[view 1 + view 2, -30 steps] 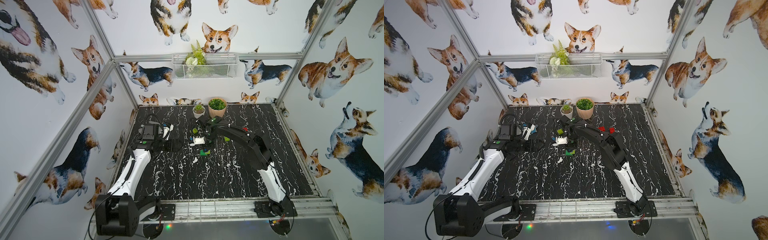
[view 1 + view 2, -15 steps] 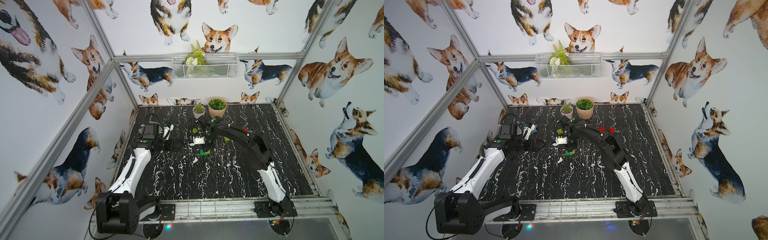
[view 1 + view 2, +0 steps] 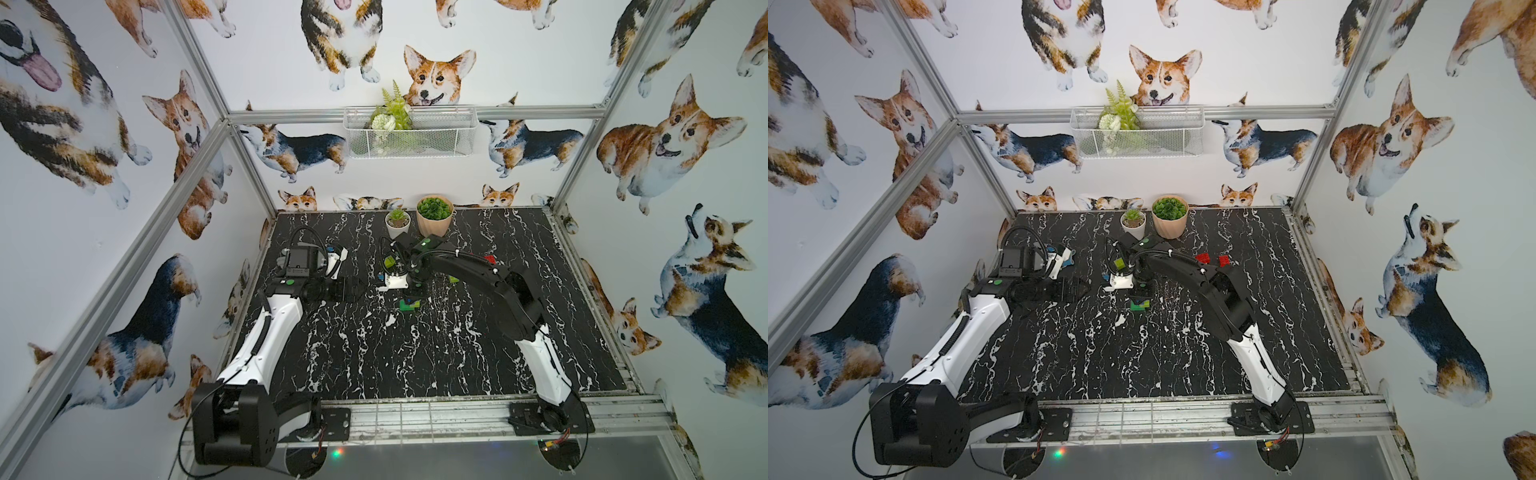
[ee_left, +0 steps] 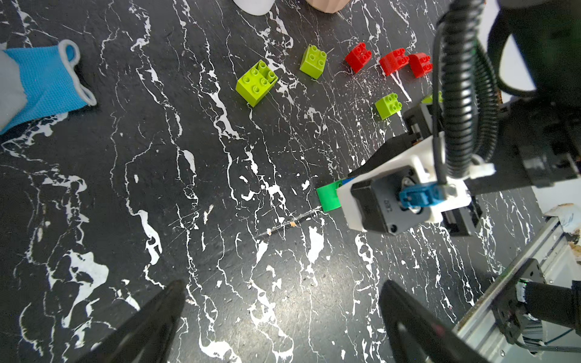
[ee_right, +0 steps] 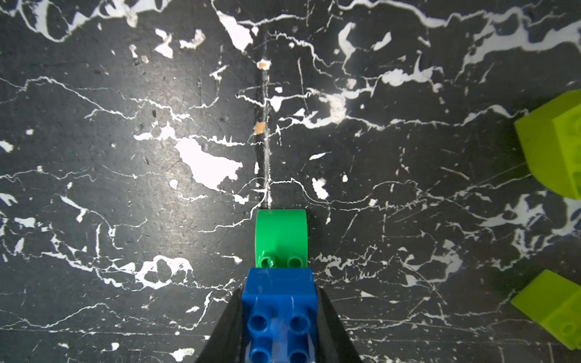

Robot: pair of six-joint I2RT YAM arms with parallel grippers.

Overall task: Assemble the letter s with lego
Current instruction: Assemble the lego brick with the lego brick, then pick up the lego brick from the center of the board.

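My right gripper (image 5: 279,301) is shut on a blue lego brick (image 5: 279,314), studs facing the camera. Just ahead of it a dark green brick (image 5: 280,234) with a rounded end lies on the table, and the blue brick covers its near end. Whether they are joined I cannot tell. In both top views this pair sits mid-table (image 3: 409,305) (image 3: 1139,304). My left gripper (image 4: 283,314) stands open and empty, high over bare table left of the pair. Lime bricks (image 4: 256,82) (image 4: 312,61) (image 4: 388,105) and three red bricks (image 4: 394,61) lie beyond.
Two plant pots (image 3: 397,222) (image 3: 434,214) stand at the back of the black marble table (image 3: 415,353). A blue glove (image 4: 41,81) lies at the back left by my left arm. Two lime bricks (image 5: 556,144) (image 5: 553,308) lie close beside my right gripper. A metal rail (image 3: 457,411) runs along the front.
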